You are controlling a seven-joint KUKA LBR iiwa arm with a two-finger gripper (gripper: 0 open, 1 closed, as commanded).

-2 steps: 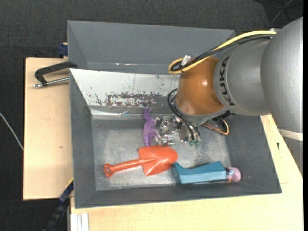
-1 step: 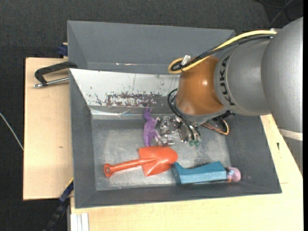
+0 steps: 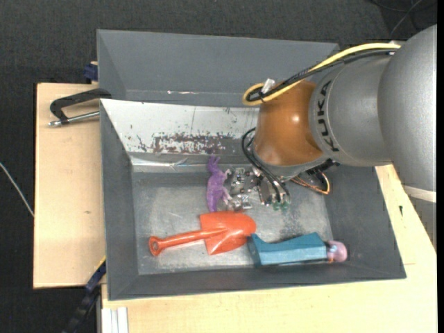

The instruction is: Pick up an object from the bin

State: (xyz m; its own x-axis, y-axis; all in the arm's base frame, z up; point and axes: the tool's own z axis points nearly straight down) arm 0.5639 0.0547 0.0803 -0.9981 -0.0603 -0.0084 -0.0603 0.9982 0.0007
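Gripper (image 3: pixel 244 189) is seen low at bin (image 3: pixel 118 207) centre, just beside 1 purple toy (image 3: pixel 214 183); grip state cannot be told. 1 orange scoop (image 3: pixel 208 236) and 1 blue tube (image 3: pixel 288 250) are laid nearer the front.

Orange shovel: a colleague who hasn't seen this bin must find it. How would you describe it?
Look in the grey metal bin, along the floor's lower edge in the camera view. The orange shovel lies flat, handle pointing left, left of a blue block with a pink end and below a purple thing. It alone is orange and long-handled.
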